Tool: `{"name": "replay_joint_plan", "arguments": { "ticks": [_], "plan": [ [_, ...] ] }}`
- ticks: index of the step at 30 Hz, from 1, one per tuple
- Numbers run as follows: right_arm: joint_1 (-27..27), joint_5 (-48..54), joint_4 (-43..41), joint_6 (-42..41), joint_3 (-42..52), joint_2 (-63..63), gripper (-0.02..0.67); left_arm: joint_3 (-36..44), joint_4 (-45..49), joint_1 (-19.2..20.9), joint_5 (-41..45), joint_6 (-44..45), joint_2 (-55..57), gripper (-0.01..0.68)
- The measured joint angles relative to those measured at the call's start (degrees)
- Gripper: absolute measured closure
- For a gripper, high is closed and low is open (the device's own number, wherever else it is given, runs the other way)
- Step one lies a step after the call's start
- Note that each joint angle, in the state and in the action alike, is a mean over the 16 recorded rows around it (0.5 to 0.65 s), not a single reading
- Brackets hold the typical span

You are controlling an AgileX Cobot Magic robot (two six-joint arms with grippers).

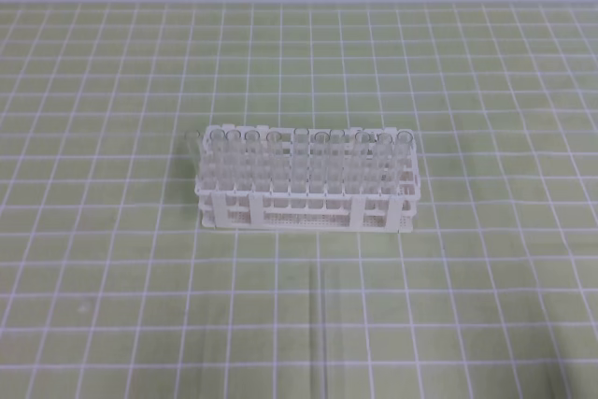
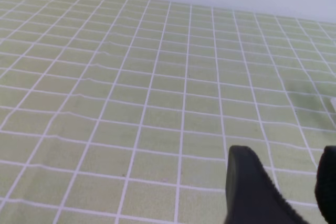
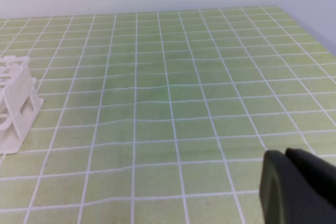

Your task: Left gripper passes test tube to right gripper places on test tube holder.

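Two grippers sit well back from the work — neither appears in the high view, where the white test tube holder (image 1: 308, 198) stands alone near the middle of the green checked cloth (image 1: 112, 306). Its rows carry a crowd of clear tubes, and one test tube (image 1: 192, 151) leans at the rack's left end, apparently outside the lattice; it looks like the one to fetch, though I cannot be sure.

In its own wrist view the left gripper (image 2: 286, 192) shows two dark fingers with a clear gap between them, part-way apart and gripping nothing, over bare cloth. The right gripper (image 3: 302, 187) has its fingers pressed together, empty, with the holder's end at the far left of its view.

By my reading the task is at its very start: nothing picked, nothing passed. Next, the left arm must travel to the leaning tube, straddle it and close gently — glass beside a crowded rack leaves little room for error.
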Motion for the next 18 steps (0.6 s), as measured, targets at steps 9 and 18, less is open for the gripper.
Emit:
{"name": "replay_joint_plan", "arguments": {
  "ticks": [9,18],
  "plan": [
    [0.00,0.00,0.00,0.00,0.00,0.00,0.666,0.00,-0.05,0.00,-0.15,-0.84,0.00,0.416],
    [0.00,0.00,0.00,0.00,0.00,0.00,0.666,0.00,-0.09,0.00,-0.36,-1.48,0.00,0.416]
  ]
}}
